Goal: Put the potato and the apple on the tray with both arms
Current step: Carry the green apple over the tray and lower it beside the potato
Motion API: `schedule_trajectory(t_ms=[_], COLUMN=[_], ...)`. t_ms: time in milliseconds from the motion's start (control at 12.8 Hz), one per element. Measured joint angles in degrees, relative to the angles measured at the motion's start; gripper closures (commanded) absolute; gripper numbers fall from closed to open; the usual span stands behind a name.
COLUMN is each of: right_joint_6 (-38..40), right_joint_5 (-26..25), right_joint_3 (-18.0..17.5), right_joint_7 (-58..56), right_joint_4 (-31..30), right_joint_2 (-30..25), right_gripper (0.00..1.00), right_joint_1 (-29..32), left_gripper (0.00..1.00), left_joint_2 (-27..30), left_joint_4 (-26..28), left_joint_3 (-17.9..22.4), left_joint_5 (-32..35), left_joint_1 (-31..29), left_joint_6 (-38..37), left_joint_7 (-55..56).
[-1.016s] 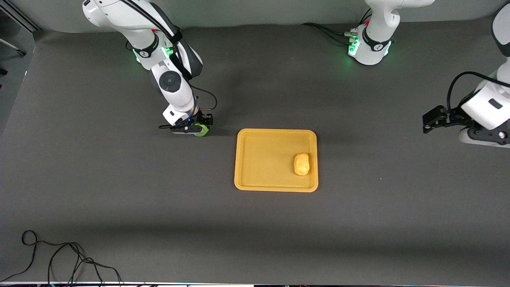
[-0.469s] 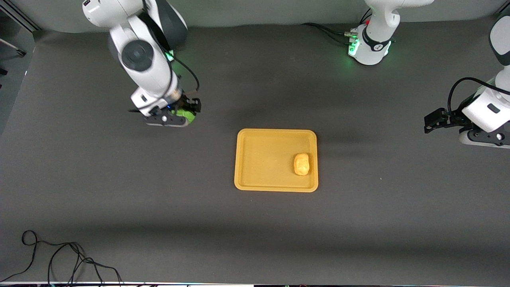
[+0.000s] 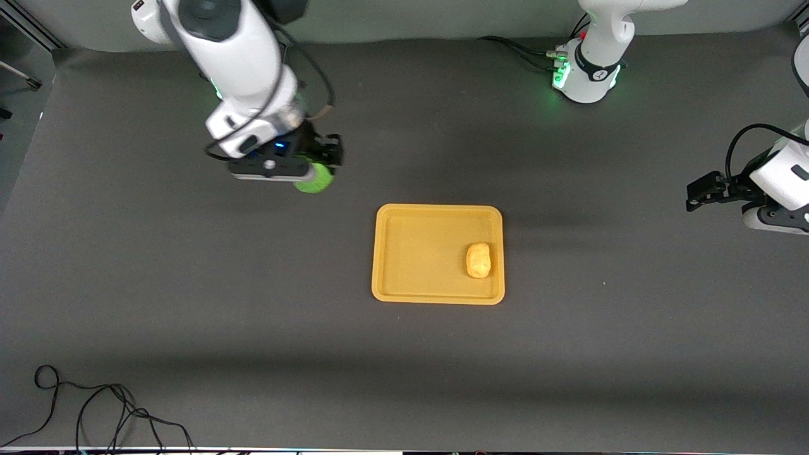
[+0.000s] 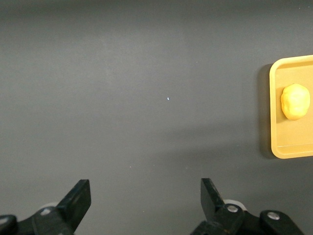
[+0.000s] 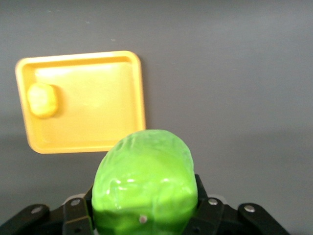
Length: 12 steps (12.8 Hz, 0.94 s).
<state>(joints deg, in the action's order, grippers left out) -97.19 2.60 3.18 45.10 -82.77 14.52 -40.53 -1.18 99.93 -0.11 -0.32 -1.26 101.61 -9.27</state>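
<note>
Potato (image 3: 479,260) already on tray (image 3: 417,253), at end toward left arm. Apple (image 3: 314,179) clamped in right end effector (image 3: 310,172), lifted over tabletop (image 3: 189,303), not yet over tray. Left end effector (image 3: 703,191) wide open, empty, waits aside. Remaining: carry apple, release on tray.

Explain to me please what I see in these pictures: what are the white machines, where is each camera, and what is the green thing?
The white machines are two robot arms at a grey table. One picture comes from a high camera facing them; the other two come from cameras on the arms' wrists. The right gripper is in the air over the table, beside the yellow tray, shut on the green apple, which fills its wrist picture. The potato already lies in the tray, toward the left arm's end. The left gripper waits open and empty over the table's end.
</note>
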Motion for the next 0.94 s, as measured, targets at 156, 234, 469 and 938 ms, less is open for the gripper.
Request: schedule_trajectory(t_ms=[156, 234, 469, 938], right_joint_6=[1.82, 2.05, -0.62, -16.13], right_joint_5=[0.05, 0.06, 0.06, -0.08], right_joint_3=[-0.21, -0.25, -0.25, 0.76], right_joint_7=[8.03, 11.2, 16.18, 16.85], right_joint_4=[12.27, 17.65, 25.64, 25.3], right_joint_2=[10.69, 15.44, 25.69, 40.94], right_gripper=[0.54, 0.54, 0.54, 0.54], right_joint_1=[-4.55, -6.49, -10.26, -9.42], left_gripper=[0.0, 0.0, 0.0, 0.0], left_joint_2=[0.1, 0.17, 0.26, -0.04], left_joint_4=[-0.76, -1.26, -2.13, -2.12], left_joint_3=[-0.14, -0.24, -0.41, -0.46], left_joint_5=[-0.01, -0.02, -0.03, -0.11], left_joint_1=[0.0, 0.01, 0.03, 0.06], left_joint_6=[-0.71, -1.35, -2.62, -2.85], left_joint_7=[-0.04, -0.04, -0.06, -0.09])
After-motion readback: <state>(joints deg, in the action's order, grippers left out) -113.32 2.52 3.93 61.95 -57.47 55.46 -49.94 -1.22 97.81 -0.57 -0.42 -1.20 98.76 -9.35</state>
